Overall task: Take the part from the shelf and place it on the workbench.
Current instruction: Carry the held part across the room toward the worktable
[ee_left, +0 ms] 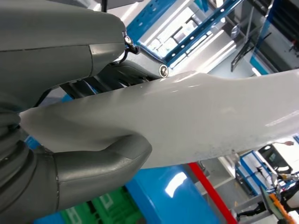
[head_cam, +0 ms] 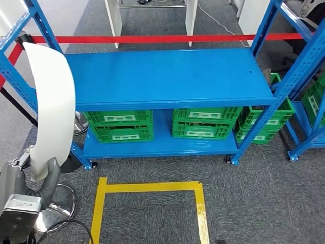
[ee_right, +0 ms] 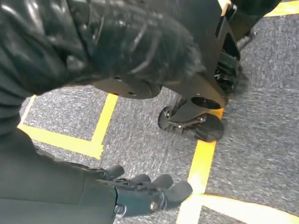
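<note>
I saw the white part (head_cam: 52,101) held up at my left side, just in front of the blue shelf (head_cam: 168,76). My left hand (head_cam: 47,180) gripped its lower end, thumb under it and fingers (ee_left: 105,77) over it. My right hand (ee_right: 148,193) hung down over the grey floor (ee_right: 260,140) with its fingers loose, holding nothing. Green crates (head_cam: 121,126) sat on the low shelf level.
</note>
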`<control>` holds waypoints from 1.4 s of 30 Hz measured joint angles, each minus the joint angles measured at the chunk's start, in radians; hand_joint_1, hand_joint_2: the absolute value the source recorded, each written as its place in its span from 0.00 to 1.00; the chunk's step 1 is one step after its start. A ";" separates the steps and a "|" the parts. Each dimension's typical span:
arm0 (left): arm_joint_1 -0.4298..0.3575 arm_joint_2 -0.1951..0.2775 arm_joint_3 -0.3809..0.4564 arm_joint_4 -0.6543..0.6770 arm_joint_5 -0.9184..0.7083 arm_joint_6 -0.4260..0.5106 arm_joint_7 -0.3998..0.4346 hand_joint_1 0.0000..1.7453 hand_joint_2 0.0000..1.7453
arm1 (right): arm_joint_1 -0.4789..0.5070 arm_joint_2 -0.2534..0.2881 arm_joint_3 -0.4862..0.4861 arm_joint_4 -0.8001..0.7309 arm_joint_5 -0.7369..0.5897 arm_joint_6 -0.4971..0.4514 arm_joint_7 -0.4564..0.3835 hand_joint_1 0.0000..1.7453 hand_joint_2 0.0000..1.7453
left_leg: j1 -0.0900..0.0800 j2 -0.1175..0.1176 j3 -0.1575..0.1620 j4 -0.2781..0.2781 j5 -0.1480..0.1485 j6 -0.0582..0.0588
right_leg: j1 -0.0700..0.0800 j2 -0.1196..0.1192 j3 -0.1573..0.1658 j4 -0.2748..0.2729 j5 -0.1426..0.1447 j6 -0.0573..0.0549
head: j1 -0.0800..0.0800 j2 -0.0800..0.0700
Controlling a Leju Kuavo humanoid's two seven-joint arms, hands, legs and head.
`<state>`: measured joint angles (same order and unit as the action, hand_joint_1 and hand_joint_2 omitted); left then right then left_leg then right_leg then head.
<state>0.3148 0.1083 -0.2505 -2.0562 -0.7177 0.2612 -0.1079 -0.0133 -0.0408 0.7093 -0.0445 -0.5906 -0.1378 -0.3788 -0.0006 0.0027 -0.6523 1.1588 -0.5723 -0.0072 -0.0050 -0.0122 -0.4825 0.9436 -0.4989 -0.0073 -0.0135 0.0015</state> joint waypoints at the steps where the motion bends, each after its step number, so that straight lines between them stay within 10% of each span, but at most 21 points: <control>1: 0.001 0.000 -0.002 0.000 0.003 0.000 0.001 1.00 1.00 | 0.000 0.000 0.000 0.002 -0.002 0.003 -0.002 0.00 0.00 | 0.006 0.000 -0.011 0.065 -0.031 -0.006 | -0.001 0.000 -0.016 0.006 0.008 0.001 | -0.001 0.000; 3: 0.001 0.000 -0.007 0.000 0.006 0.000 0.002 1.00 1.00 | 0.000 0.001 -0.001 0.005 -0.004 0.008 -0.005 0.00 0.00 | 0.015 0.000 0.002 0.114 -0.026 -0.018 | -0.006 -0.001 -0.049 0.021 0.021 0.008 | -0.001 0.000; 6: 0.000 0.001 -0.014 0.000 0.009 -0.001 0.006 1.00 1.00 | -0.001 0.002 -0.001 0.009 -0.009 0.012 -0.009 0.00 0.00 | 0.026 -0.001 0.116 -0.043 0.044 -0.035 | -0.018 -0.001 -0.094 0.049 0.032 0.024 | -0.002 0.000; 8: -0.002 0.001 -0.018 0.000 0.015 -0.002 0.009 1.00 1.00 | -0.003 0.002 -0.001 0.013 -0.012 0.012 -0.012 0.00 0.00 | 0.025 -0.005 0.168 -0.141 0.043 -0.032 | -0.019 0.000 -0.114 0.064 0.045 0.037 | -0.004 0.000; 11: -0.002 0.001 -0.020 0.000 0.027 -0.002 0.015 1.00 1.00 | -0.004 0.004 -0.001 0.018 -0.021 -0.009 -0.029 0.00 0.00 | 0.022 -0.007 0.165 -0.166 0.040 -0.010 | -0.019 0.002 -0.133 0.069 0.063 0.057 | -0.004 0.000; 16: 0.005 0.007 -0.018 -0.001 0.049 0.000 0.027 1.00 1.00 | -0.008 0.010 0.008 0.024 -0.019 -0.060 -0.041 0.00 0.00 | 0.013 0.000 0.123 -0.171 0.075 0.039 | -0.018 0.007 -0.202 0.297 -0.113 0.064 | 0.003 0.000; 18: 0.008 0.011 -0.017 -0.001 0.058 0.000 0.027 1.00 1.00 | -0.011 0.011 0.017 0.024 -0.013 -0.060 -0.030 0.00 0.00 | 0.004 0.002 0.102 -0.166 0.089 0.045 | -0.015 0.007 -0.196 0.364 -0.119 0.058 | 0.004 0.000; 21: 0.011 0.018 -0.013 -0.001 0.069 0.000 0.027 1.00 1.00 | -0.017 0.011 0.023 0.024 -0.014 -0.060 -0.014 0.00 0.00 | -0.007 0.000 0.077 -0.159 0.108 0.047 | -0.002 0.010 -0.072 0.214 -0.049 0.030 | 0.003 0.000; 25: 0.011 0.030 -0.002 -0.003 0.090 0.000 0.024 1.00 1.00 | -0.023 0.009 0.032 0.024 -0.013 -0.054 -0.009 0.00 0.00 | -0.007 0.002 0.058 -0.157 0.141 0.028 | 0.012 0.012 0.042 0.028 -0.053 0.016 | 0.003 0.000; 27: 0.012 0.037 0.005 -0.004 0.097 -0.001 0.023 1.00 1.00 | -0.022 0.011 0.038 0.024 -0.012 -0.051 -0.008 0.00 0.00 | -0.006 -0.001 0.044 -0.146 0.129 0.017 | 0.008 0.008 0.025 0.016 -0.037 0.009 | 0.003 0.000; 31: 0.013 0.051 0.012 -0.006 0.101 -0.001 0.023 1.00 1.00 | -0.022 0.012 0.042 0.024 -0.012 -0.049 -0.008 0.00 0.00 | 0.002 -0.004 0.005 0.034 -0.045 -0.005 | 0.003 0.000 -0.025 0.014 0.005 -0.007 | -0.002 0.000; 34: 0.012 0.057 0.015 -0.006 0.108 -0.004 0.022 1.00 1.00 | -0.022 0.012 0.046 0.022 -0.011 -0.035 -0.008 0.00 0.00 | 0.008 -0.004 0.030 0.120 -0.024 -0.014 | 0.003 -0.004 -0.083 0.037 0.033 -0.003 | -0.003 0.000; 36: 0.010 0.060 0.019 -0.006 0.115 -0.008 0.021 1.00 1.00 | -0.022 0.012 0.050 0.018 -0.011 -0.024 -0.007 0.00 0.00 | 0.010 -0.004 0.110 0.025 0.030 -0.015 | 0.002 -0.004 -0.122 0.058 0.047 0.003 | -0.003 0.000; 39: 0.006 0.064 0.026 -0.006 0.120 -0.011 0.019 1.00 1.00 | -0.021 0.011 0.055 0.013 -0.011 -0.018 -0.006 0.00 0.00 | 0.006 -0.006 0.231 -0.167 -0.001 0.000 | 0.004 -0.002 -0.150 0.077 0.070 0.020 | -0.003 0.000; 42: 0.004 0.065 0.030 -0.007 0.122 -0.013 0.016 1.00 1.00 | -0.017 0.011 0.059 0.011 -0.011 -0.018 -0.005 0.00 0.00 | 0.004 -0.002 0.224 -0.192 0.010 0.027 | 0.001 0.001 -0.158 0.074 0.083 0.037 | -0.003 0.000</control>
<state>0.3190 0.1735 -0.2204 -2.0630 -0.5960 0.2481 -0.0921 -0.0308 -0.0302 0.7681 -0.0339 -0.6016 -0.1556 -0.3839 0.0037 0.0006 -0.4281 0.9666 -0.5621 0.0198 -0.0043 -0.0107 -0.6407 1.0181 -0.4156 0.0301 -0.0170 0.0015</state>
